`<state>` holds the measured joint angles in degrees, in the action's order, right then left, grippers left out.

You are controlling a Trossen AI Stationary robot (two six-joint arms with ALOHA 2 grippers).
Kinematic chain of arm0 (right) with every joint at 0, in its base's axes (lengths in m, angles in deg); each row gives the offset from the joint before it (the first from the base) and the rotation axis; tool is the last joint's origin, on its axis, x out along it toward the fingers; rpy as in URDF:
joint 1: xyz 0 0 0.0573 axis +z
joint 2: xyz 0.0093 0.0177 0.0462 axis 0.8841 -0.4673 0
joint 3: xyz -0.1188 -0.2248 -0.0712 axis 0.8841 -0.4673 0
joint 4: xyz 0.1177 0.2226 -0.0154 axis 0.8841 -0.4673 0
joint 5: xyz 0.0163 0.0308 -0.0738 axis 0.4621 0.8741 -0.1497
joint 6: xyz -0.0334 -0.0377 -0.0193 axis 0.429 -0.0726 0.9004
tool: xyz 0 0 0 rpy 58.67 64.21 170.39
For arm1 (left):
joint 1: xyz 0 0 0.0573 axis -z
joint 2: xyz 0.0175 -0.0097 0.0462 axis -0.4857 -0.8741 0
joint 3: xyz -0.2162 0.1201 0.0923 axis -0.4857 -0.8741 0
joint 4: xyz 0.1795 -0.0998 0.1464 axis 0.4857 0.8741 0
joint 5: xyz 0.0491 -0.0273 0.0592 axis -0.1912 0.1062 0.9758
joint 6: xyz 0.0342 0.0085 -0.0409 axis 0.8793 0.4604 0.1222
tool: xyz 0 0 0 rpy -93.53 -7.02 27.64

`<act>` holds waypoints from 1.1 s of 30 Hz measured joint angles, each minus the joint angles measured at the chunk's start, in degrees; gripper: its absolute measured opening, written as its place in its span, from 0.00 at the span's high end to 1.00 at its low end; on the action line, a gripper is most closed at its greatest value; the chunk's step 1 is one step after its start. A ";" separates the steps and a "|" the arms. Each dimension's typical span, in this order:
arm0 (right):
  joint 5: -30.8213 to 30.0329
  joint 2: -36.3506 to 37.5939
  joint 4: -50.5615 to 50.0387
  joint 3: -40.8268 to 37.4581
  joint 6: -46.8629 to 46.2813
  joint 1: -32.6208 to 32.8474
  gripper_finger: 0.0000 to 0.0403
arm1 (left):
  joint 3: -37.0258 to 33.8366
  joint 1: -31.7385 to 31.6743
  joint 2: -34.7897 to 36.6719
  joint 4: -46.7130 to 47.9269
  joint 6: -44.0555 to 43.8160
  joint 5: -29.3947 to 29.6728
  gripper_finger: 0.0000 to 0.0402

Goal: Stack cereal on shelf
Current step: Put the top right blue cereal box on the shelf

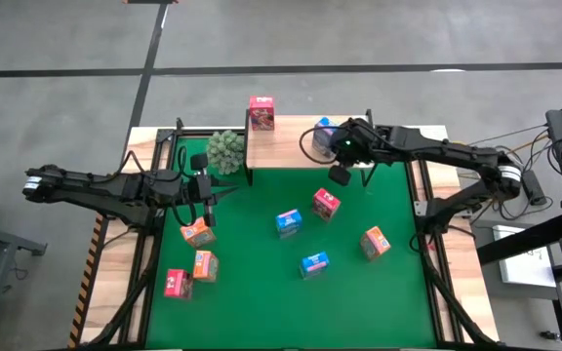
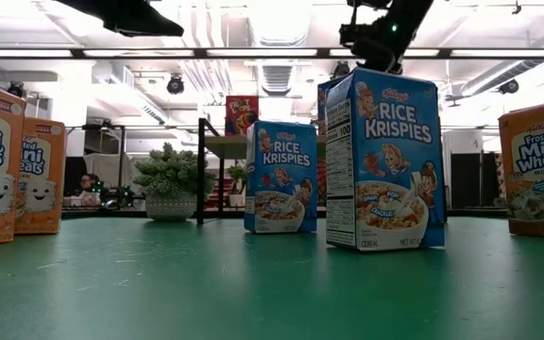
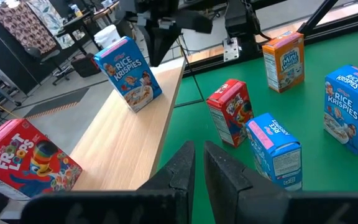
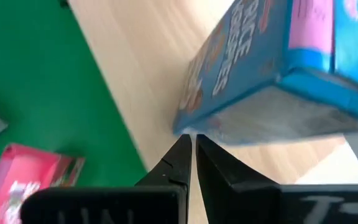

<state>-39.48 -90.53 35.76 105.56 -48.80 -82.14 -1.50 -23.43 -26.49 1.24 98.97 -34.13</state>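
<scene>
Right gripper [image 4: 190,140] closed empty, tips just beside the blue box [image 4: 272,68] standing on the shelf [image 1: 291,146] — could nudge it over if swung sideways. Left gripper [image 3: 199,155] closed too, over the mat — seven boxes left there.

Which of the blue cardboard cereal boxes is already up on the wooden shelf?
The blue Rice Krispies cardboard box beside the right tool, at the light wooden shelf's right end. The other two blue boxes stand on the green mat.
</scene>
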 joint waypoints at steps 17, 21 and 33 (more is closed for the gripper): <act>-10.27 -8.46 13.12 -0.47 14.59 -6.62 0.97 | 0.00 0.02 0.00 -0.11 1.09 0.00 0.96; -10.42 -9.45 15.37 0.22 14.60 -7.11 0.97 | 0.00 0.02 0.00 -0.11 1.33 0.00 0.96; -10.54 -11.04 16.61 0.22 10.26 -7.04 0.97 | 0.00 0.02 0.00 -0.07 1.33 0.00 0.96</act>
<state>-50.03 -101.56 52.37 105.78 -38.54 -89.19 -1.50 -23.41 -26.49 1.17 100.30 -34.13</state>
